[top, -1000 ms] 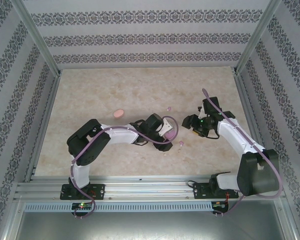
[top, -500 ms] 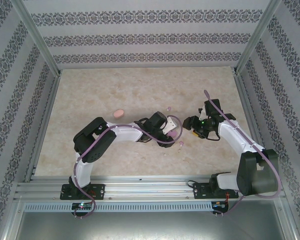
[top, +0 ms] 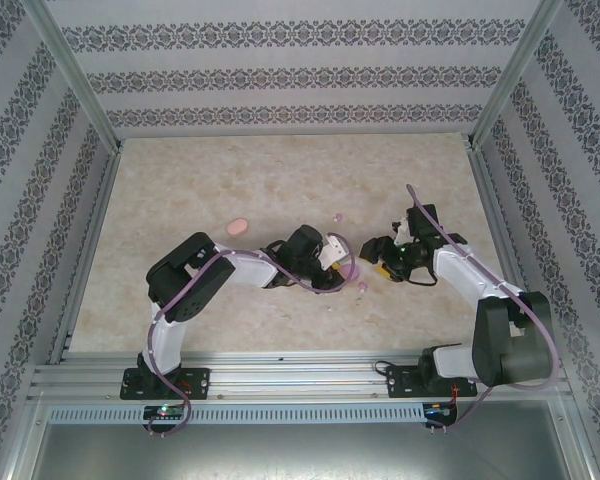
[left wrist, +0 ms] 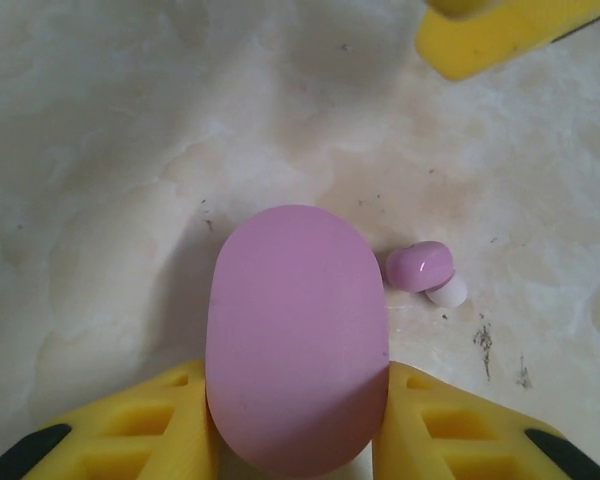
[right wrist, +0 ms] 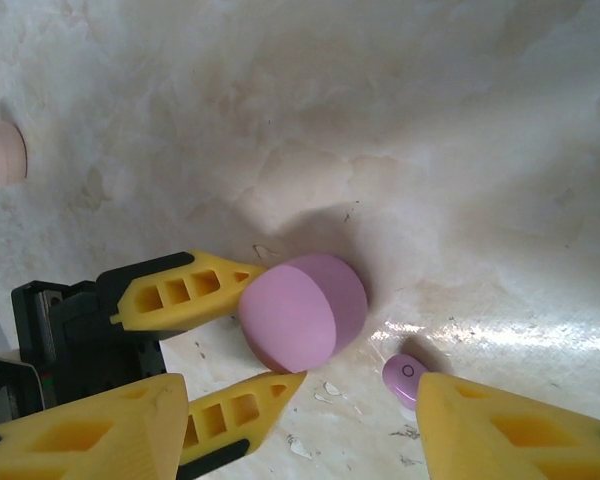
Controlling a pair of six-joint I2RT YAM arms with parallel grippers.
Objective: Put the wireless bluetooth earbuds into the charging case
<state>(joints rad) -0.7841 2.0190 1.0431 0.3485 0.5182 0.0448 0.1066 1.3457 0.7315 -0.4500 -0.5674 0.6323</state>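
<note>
We see the left gripper (left wrist: 296, 400) reaching in from the left to the middle of the marbled table (top: 230, 180), its yellow fingers (left wrist: 170, 420) pressed against both long sides of the purple charging case (left wrist: 296, 350). The case lies flat and closed on the surface. In the right wrist view we see the same pinch from the other side, with one finger tip on the case's far-left edge and the other tucked at its near edge. A purple earbud (left wrist: 420, 266) lies on the table just beside the case on its near side, and its pale tip shows. We can tell it is out of the case and not held by anything. From above, we find another small earbud (top: 338, 216) lying alone a little farther back. The pink charging case (top: 237, 226) sits closed, well off to the left. The right gripper (top: 380, 258) hangs low just right of the purple case, facing the left one. Its fingers are spread wide with nothing between them, and the purple earbud lies close by the tip of one finger.
</note>
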